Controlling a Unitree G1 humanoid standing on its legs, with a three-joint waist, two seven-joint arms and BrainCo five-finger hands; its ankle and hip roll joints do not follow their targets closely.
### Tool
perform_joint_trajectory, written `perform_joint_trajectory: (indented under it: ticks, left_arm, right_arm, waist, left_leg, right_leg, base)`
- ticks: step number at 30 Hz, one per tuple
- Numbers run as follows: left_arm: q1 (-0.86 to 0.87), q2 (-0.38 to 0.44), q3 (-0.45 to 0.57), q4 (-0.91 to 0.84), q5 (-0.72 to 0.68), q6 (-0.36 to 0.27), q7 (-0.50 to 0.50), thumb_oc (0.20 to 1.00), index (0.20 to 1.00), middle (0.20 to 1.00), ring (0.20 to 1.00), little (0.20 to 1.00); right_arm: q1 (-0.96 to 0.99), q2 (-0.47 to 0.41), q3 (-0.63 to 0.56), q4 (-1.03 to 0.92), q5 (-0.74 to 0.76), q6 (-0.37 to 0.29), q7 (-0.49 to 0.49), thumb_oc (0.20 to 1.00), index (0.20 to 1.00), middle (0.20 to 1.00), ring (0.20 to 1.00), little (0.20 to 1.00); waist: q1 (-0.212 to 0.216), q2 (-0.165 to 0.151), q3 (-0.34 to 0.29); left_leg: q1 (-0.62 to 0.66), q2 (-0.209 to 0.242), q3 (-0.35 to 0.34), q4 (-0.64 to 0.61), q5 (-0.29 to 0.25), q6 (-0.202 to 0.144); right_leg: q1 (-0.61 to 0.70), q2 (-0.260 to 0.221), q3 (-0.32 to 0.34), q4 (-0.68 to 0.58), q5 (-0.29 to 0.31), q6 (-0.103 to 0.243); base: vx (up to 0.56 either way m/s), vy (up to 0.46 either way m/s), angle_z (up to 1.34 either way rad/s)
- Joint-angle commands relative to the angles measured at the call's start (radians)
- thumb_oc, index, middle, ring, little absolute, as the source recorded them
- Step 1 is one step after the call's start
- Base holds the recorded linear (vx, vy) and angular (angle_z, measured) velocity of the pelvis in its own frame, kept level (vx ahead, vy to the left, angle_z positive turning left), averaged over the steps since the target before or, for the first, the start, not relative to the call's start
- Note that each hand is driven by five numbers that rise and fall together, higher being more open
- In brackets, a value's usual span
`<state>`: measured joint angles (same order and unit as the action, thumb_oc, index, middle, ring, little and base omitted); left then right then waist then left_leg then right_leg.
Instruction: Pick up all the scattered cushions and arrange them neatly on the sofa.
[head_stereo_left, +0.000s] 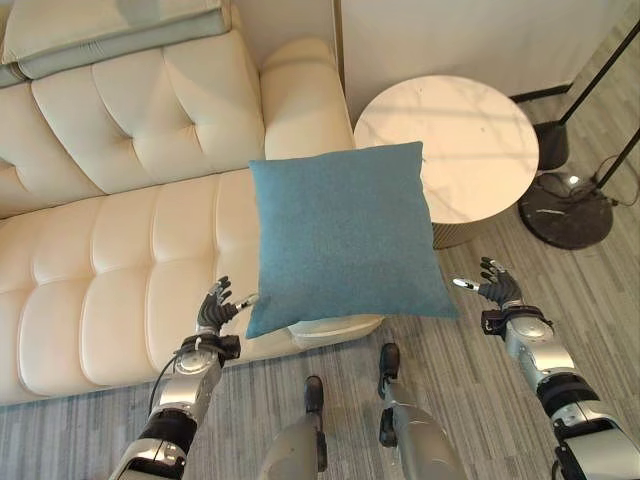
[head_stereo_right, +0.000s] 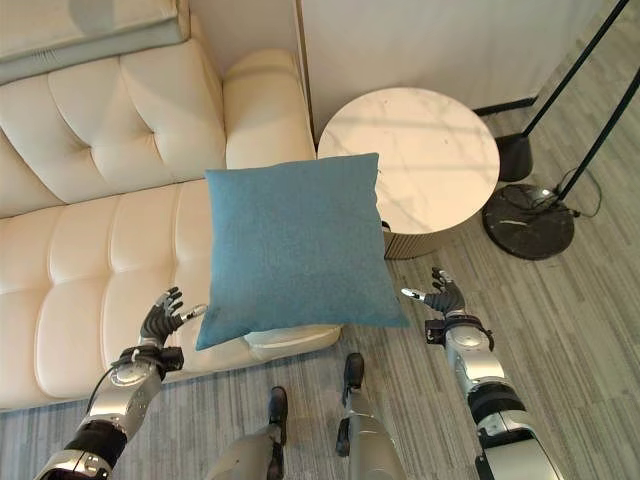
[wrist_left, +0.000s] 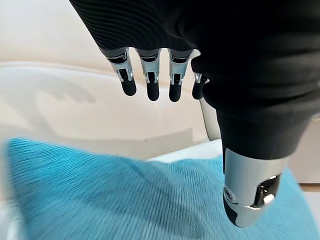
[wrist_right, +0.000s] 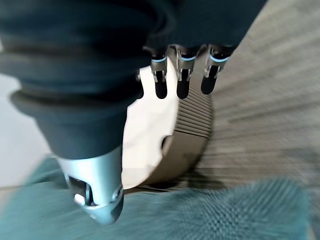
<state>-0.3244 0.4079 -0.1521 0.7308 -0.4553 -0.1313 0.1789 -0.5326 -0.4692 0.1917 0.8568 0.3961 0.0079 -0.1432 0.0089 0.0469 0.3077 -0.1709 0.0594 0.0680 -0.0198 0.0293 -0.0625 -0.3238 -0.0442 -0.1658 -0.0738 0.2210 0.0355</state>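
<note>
And there's the blue cushion (head_stereo_left: 345, 238), square and flat-faced, showing over the front edge of the cream tufted sofa (head_stereo_left: 110, 280), its lower corners hanging past the seat towards the grey wood-plank floor (head_stereo_left: 470, 390). Neither robot hand has hold of it!

The left robot hand (head_stereo_left: 216, 308) is raised just beside the cushion's lower left corner, fingers spread and relaxed, nothing caught between them. From its own wrist view the fingers (wrist_left: 150, 82) hang straight over the blue fabric with the pale sofa behind, thumb well apart.

Over on the other side, the right robot hand (head_stereo_left: 494, 285) sits just off the cushion's lower right corner, fingers fanned out, holding nothing. Its wrist view has the fingers (wrist_right: 182, 82) straight, with the cushion's weave below.

Behind the cushion's right edge stands a round marble-topped side table (head_stereo_left: 470, 140) with a ribbed base, tucked against the sofa's arm. Further right, a floor lamp's dark round base (head_stereo_left: 566, 208) rests on the floor. A grey-green cushion (head_stereo_left: 110, 30) lies up along the sofa's back.
</note>
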Motion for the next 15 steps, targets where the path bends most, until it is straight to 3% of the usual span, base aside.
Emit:
perform_joint_trajectory:
  ticks: [1,6,10,11,12,13,15]
  left_arm:
    - [-0.169,0.054,-0.082,0.094,-0.054,-0.055,0.046,1.000,1.000,1.000,1.000,1.000]
    - [-0.549,-0.031,-0.238,0.314,-0.093,-0.045,0.068,1.000,1.000,1.000,1.000,1.000]
    - [-0.558,-0.081,-0.270,0.248,-0.092,-0.053,0.072,1.000,1.000,1.000,1.000,1.000]
    - [-0.548,-0.084,-0.276,0.232,-0.093,-0.055,0.072,0.548,0.548,0.548,0.548,0.548]
    - [-0.548,-0.088,-0.287,0.202,-0.089,-0.056,0.076,0.219,0.219,0.219,0.219,0.219]
    - [-0.535,-0.093,-0.291,0.153,-0.088,-0.061,0.080,0.200,0.200,0.200,0.200,0.200]
    - [-0.495,-0.101,-0.290,0.056,-0.081,-0.068,0.088,0.200,0.200,0.200,0.200,0.200]
  right_arm:
    - [-0.189,0.008,0.101,0.090,0.076,-0.029,-0.029,1.000,1.000,1.000,1.000,1.000]
    - [-0.543,0.104,0.332,0.193,0.108,-0.030,-0.022,1.000,1.000,1.000,1.000,1.000]
    - [-0.545,0.134,0.409,0.086,0.095,-0.050,-0.024,1.000,1.000,1.000,1.000,1.000]
    - [-0.534,0.138,0.426,0.046,0.084,-0.054,-0.020,0.718,0.718,0.718,0.718,0.718]
    - [-0.519,0.144,0.446,0.000,0.072,-0.057,-0.017,0.492,0.492,0.492,0.492,0.492]
    - [-0.495,0.145,0.455,-0.055,0.055,-0.061,-0.015,0.200,0.200,0.200,0.200,0.200]
    - [-0.419,0.155,0.463,-0.167,0.023,-0.072,-0.010,0.200,0.200,0.200,0.200,0.200]
  waist:
    - [0.008,-0.035,-0.005]
    - [-0.005,-0.037,0.061]
    - [-0.011,-0.048,0.066]
    - [-0.013,-0.050,0.063]
    - [-0.015,-0.052,0.060]
    - [-0.017,-0.054,0.056]
    - [-0.023,-0.060,0.045]
  left_leg:
    - [-0.059,-0.027,0.045,0.063,-0.035,-0.010]
    - [-0.082,-0.023,0.031,0.030,0.013,-0.028]
    - [-0.077,-0.025,0.026,0.013,0.022,-0.030]
    - [-0.074,-0.025,0.027,0.008,0.022,-0.030]
    - [-0.069,-0.026,0.027,0.005,0.021,-0.029]
    - [-0.062,-0.027,0.027,0.001,0.020,-0.028]
    - [-0.039,-0.029,0.029,-0.005,0.011,-0.025]
  right_leg:
    - [-0.029,-0.052,0.029,0.115,-0.139,0.066]
    - [-0.057,-0.041,0.026,0.117,-0.136,0.068]
    - [-0.053,-0.038,0.027,0.104,-0.133,0.068]
    - [-0.049,-0.038,0.027,0.101,-0.132,0.068]
    - [-0.044,-0.037,0.028,0.097,-0.133,0.068]
    - [-0.038,-0.037,0.029,0.092,-0.133,0.068]
    - [-0.014,-0.038,0.032,0.082,-0.134,0.069]
  base:
    - [-0.02,-0.031,0.07]
    - [0.01,-0.036,0.05]
    - [0.02,-0.014,0.04]
    - [0.03,0.007,0.05]
    - [0.02,0.015,0.04]
    - [0.00,0.000,0.00]
    - [0.00,0.017,0.02]
